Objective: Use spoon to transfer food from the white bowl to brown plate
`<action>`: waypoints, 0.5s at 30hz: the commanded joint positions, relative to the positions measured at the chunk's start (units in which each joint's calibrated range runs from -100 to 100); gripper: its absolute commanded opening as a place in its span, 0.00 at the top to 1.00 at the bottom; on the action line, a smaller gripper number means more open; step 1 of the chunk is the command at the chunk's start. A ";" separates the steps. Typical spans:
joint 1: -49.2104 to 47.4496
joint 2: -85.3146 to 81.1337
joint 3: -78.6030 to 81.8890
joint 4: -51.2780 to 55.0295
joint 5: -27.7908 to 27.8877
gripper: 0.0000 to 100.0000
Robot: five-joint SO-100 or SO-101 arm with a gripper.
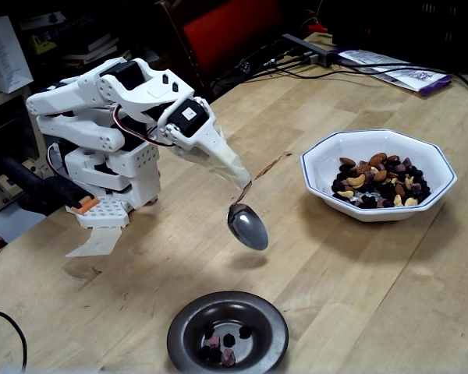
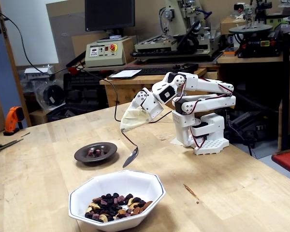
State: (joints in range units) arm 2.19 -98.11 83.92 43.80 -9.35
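Note:
A shiny metal spoon hangs empty a little above the table, between the two dishes and over neither; it also shows in the other fixed view. Its handle runs up into the cream tapered tip of the white arm, where my gripper is shut on it; no separate fingers show. The white bowl holds the food, a mix of nuts and dark fruit bits. The brown plate carries a few dark and pink bits.
The arm's white base stands on the wooden table. A black cable lies at the near left edge, papers at the far right. Workshop machines stand behind the table.

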 commanded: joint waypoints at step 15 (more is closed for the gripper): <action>-0.34 0.25 -0.74 -0.64 0.05 0.96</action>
State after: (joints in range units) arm 2.19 -98.11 83.92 43.80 -9.35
